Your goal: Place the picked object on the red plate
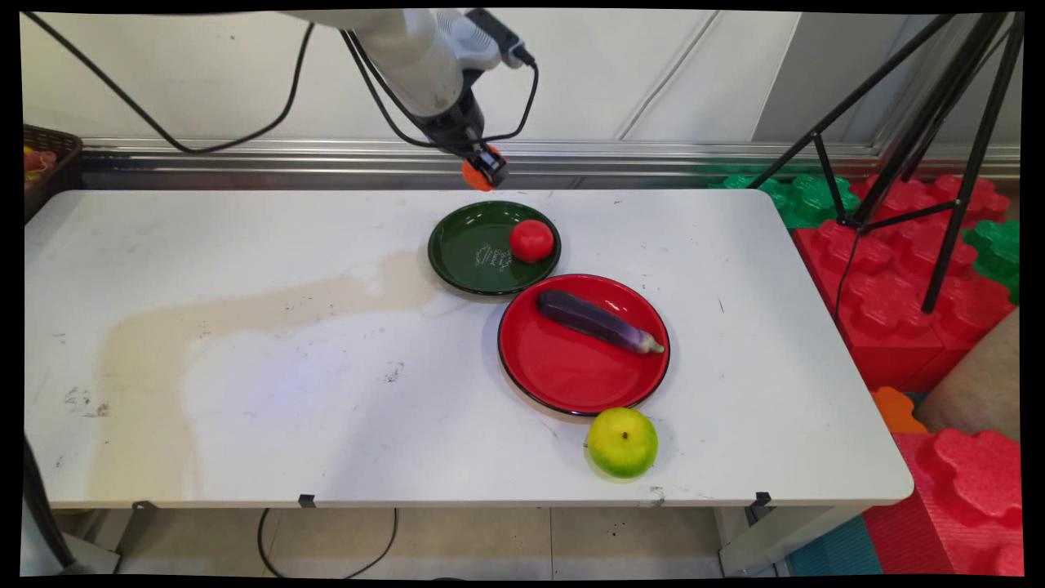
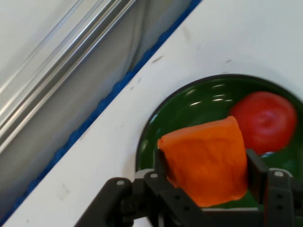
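My gripper (image 1: 483,170) hangs above the far rim of the green plate (image 1: 473,245), shut on an orange wedge-shaped piece (image 1: 474,176). In the hand view the orange piece (image 2: 206,163) is clamped between the two black fingers (image 2: 161,165) of the gripper (image 2: 206,182), with the green plate (image 2: 165,123) below it. A red tomato (image 1: 531,240) lies on the right side of that plate and shows as the tomato (image 2: 265,120) in the hand view.
A red plate (image 1: 571,371) with a purple eggplant (image 1: 596,321) sits just in front of the green one. A yellow-green apple (image 1: 622,442) rests near the table's front edge. A tripod (image 1: 922,139) and red and green foam blocks (image 1: 898,269) stand to the right.
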Controlling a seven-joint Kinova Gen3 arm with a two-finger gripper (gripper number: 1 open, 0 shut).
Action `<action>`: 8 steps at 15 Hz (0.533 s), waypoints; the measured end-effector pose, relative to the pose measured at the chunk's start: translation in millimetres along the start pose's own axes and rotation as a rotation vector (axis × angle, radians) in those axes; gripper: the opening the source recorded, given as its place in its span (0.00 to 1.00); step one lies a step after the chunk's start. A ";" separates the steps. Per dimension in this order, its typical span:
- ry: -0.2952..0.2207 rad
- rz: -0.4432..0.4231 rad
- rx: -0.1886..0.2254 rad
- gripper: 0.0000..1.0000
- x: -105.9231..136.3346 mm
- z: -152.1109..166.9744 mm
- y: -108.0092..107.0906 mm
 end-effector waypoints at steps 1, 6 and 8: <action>0.012 0.027 -0.015 0.00 -0.2 -11.7 2.9; 0.061 0.155 -0.097 0.00 -1.5 -60.3 22.0; 0.075 0.215 -0.143 0.00 -4.6 -80.3 33.6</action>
